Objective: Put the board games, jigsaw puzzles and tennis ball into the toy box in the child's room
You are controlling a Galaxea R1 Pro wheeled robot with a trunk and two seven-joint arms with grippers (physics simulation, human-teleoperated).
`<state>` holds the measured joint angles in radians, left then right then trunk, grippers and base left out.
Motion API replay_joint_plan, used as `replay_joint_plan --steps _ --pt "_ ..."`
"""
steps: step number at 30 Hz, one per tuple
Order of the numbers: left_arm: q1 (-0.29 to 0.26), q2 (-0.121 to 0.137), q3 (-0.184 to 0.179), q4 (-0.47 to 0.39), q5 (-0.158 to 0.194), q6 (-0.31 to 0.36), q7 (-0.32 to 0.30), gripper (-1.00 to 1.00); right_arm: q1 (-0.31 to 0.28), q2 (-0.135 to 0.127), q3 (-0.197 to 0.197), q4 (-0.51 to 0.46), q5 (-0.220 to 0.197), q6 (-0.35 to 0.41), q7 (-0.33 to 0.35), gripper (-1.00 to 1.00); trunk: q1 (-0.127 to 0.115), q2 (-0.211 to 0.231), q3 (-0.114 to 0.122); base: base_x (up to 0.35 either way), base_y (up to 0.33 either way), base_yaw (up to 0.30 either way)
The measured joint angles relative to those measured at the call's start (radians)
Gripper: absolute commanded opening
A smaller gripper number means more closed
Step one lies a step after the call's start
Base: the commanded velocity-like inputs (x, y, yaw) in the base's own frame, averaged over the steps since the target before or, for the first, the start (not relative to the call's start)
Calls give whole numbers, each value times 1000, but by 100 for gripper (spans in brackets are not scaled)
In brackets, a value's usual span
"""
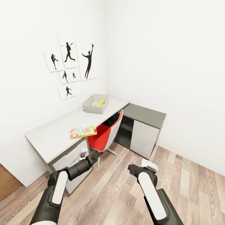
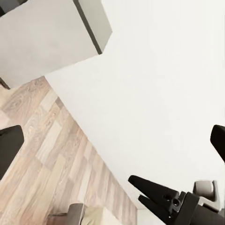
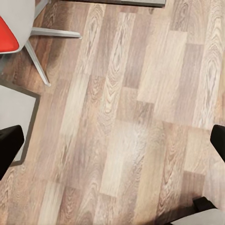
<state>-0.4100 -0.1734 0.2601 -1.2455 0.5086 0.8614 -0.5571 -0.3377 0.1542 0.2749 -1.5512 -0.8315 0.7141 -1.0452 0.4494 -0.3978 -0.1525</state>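
Note:
In the head view the toy box (image 1: 90,108) stands at the far end of the table (image 1: 56,131), against the wall. Inside it lie a jigsaw puzzle (image 1: 97,105) and the tennis ball (image 1: 102,101). A white-green-red board game (image 1: 82,131) lies flat near the table's front edge. My left gripper (image 1: 95,154) hangs below that edge by the drawer unit, open and empty. Over the floor, my right gripper (image 1: 149,164) is open and empty too. Both wrist views show wide-spread fingertips (image 2: 9,145) (image 3: 9,145). The bed is out of view.
A red-and-white swivel chair (image 1: 107,131) is tucked under the table between the drawer unit (image 1: 70,159) and the lower dark grey shelf section (image 1: 145,125). Baseball silhouette prints (image 1: 70,64) hang on the wall. Wood-plank floor (image 3: 122,117) stretches to the right.

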Motion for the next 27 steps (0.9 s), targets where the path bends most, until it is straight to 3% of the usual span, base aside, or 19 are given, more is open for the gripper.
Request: replay_joint_plan --steps 3,5,9,15,18,20,26,27 --pt "0 0 -5 32 109 -84 91 100 0 -3 -1 2 2 -2 -1 100 0 0 0 0 0 0" --pt "0 0 -17 48 157 -152 135 100 0 -4 0 6 3 -3 -1 100 0 0 0 0 0 0" --pt "0 0 -49 65 201 -252 180 100 0 -8 0 22 4 -4 -1 100 0 0 0 0 0 0" --pt "0 0 -102 79 214 -380 198 100 0 -12 1 41 7 -4 -1 100 0 0 0 0 0 0" --pt "0 0 -125 83 222 -410 225 100 0 -13 0 43 8 -4 -1 100 0 0 0 0 0 0" --pt "0 0 -131 86 250 -421 251 100 0 -13 0 44 8 -4 -1 100 0 0 0 0 0 0" --pt "0 0 -142 166 435 -507 290 100 0 -13 1 44 9 -4 -2 100 0 0 0 0 0 0" --pt "0 0 -143 175 447 -515 291 100 0 -13 1 44 8 -5 -2 100 0 0 0 0 0 0"
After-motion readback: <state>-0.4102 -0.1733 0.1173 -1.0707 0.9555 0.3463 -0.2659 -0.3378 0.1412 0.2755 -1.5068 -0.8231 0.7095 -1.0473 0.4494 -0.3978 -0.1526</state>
